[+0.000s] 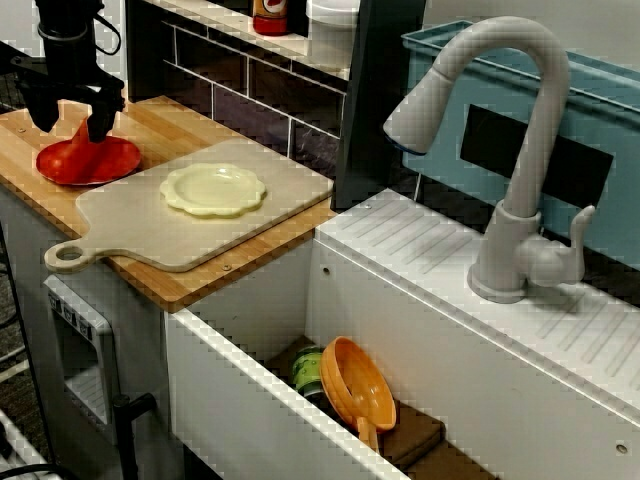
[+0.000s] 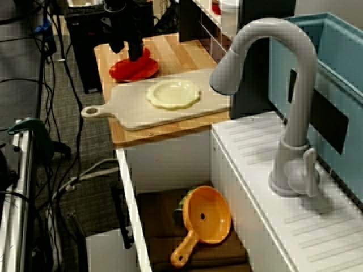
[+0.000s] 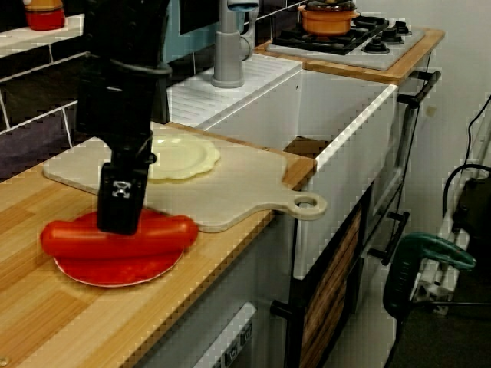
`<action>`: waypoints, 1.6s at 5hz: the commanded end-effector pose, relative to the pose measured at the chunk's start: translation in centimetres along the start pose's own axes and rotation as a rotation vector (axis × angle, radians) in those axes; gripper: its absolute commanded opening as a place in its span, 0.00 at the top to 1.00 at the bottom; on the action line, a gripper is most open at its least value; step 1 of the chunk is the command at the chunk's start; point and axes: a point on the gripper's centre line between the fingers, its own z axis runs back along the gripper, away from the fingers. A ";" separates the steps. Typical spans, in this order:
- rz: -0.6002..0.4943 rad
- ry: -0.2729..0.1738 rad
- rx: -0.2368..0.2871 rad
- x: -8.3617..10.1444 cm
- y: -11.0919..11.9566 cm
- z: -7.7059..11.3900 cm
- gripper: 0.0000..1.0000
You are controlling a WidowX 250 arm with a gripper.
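Overhead view: pincer (image 1: 72, 128) straddles red sausage (image 1: 82, 148) on plate (image 1: 124, 158)

countertop (image 1: 175, 120): bears cutting board (image 1: 130, 235), whose handle overhangs the front edge. dish (image 1: 213, 188) sits on the board's middle. plate (image 3: 115, 270) is on the countertop just beside the board, on the side away from the sink. sausage-shaped toy food (image 3: 165, 232) lies across the plate, with gripper (image 1: 70, 128) above it, one finger on either side. sink basin (image 1: 260, 300) adjoins the countertop, to its right in the front view. strainer (image 1: 360, 385) and can (image 1: 308, 372) are in the basin, touching. faucet (image 1: 520, 200) stands on the ledge behind the basin. stove (image 3: 345, 46) is beyond the sink, with pot (image 3: 328, 17) on it.
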 end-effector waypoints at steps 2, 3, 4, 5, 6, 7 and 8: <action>0.027 -0.066 0.025 0.8 1.6 -0.2 0.00; 0.032 -0.077 0.037 0.7 1.7 -0.9 0.00; 0.032 -0.071 0.045 0.7 1.8 -1.2 0.00; 0.046 -0.056 0.047 1.1 1.8 -1.5 1.00; 0.063 -0.051 0.044 1.5 1.8 -1.3 1.00; 0.075 -0.036 0.030 2.0 1.7 -0.7 1.00; 0.082 -0.020 0.004 2.7 1.6 0.8 1.00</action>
